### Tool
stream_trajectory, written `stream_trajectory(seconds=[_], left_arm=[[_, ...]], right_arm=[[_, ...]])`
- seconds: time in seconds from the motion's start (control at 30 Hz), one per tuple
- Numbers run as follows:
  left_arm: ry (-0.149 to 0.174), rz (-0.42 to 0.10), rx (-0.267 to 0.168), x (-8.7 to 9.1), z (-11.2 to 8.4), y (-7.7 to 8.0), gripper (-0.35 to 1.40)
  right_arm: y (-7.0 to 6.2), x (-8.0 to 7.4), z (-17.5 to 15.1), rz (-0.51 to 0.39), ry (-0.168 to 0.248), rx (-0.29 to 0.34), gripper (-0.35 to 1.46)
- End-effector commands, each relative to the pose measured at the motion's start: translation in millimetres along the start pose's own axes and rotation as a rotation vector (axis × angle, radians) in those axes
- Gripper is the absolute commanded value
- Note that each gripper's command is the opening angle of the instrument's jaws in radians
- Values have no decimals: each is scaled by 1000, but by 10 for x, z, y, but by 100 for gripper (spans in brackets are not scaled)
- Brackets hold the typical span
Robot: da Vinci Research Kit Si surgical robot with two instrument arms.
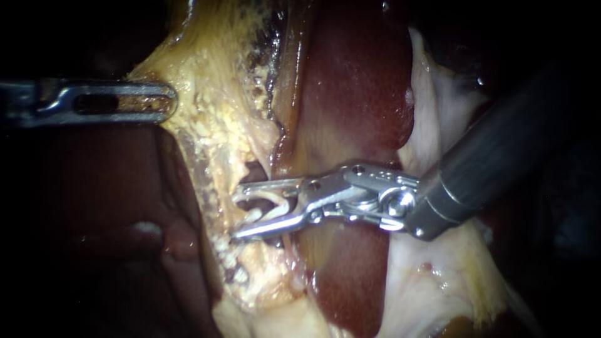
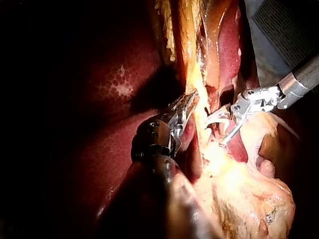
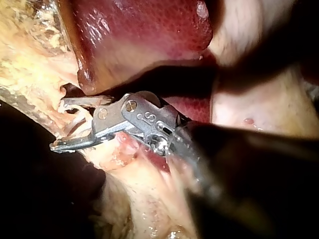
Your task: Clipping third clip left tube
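A: Where is the right instrument (image 1: 241, 211)?

B: Its shaft comes in from the right across the dark red liver (image 1: 357, 81); its jaws reach the edge of the yellow fatty tissue (image 1: 213, 106), just below a small dark opening there.

A: And the jaws?

B: They stand wide apart, yet each one bears on a leg of a pale clip (image 1: 278, 203) seated between them; the clip is open, not squeezed flat.

A: Where is the tube?

B: A thin pale tube (image 1: 253, 216) crosses the gap inside the clip's open legs, beside the fatty tissue; I cannot tell whether it is the left one; the right wrist view shows the same, with the right instrument (image 3: 62, 124) straddling pale strands at the fatty edge.

A: The left instrument (image 1: 169, 100)?

B: It lies level at the upper left, well apart from the clip; its slotted jaws are pressed onto the rim of the fatty tissue, which stretches toward them; in the left wrist view the left instrument (image 2: 187, 104) pinches that yellow band, and the right instrument (image 2: 222, 127) sits just beside it, across the band.

A: What else shows?

B: Pale tissue (image 1: 438, 125) lies under the right shaft.
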Motion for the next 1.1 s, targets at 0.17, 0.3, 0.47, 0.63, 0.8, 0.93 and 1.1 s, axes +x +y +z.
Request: stream_trajectory(seconds=[0.17, 0.3, 0.47, 0.63, 0.8, 0.93, 1.1], left_arm=[[0, -1, 0, 0, -1, -2, -35], [-3, -2, 1, -1, -2, -3, -35], [-3, -2, 1, -1, -2, -3, -35], [-3, -2, 1, -1, -2, -3, -35], [-3, -2, 1, -1, -2, -3, -35], [-2, -2, 1, -1, -3, -3, -35], [-2, -2, 2, -1, -4, -1, -35]], right_arm=[[7, -1, -2, 30, -35, -28, 51], [7, 0, 1, 54, -58, -40, 51], [6, 2, 5, 55, -105, -50, 50], [9, 6, 16, 63, -119, -31, 49], [7, 9, 16, 77, -84, 29, 49], [2, 13, 11, 80, -69, 79, 47], [-6, 15, 4, 71, -63, 133, 46]])
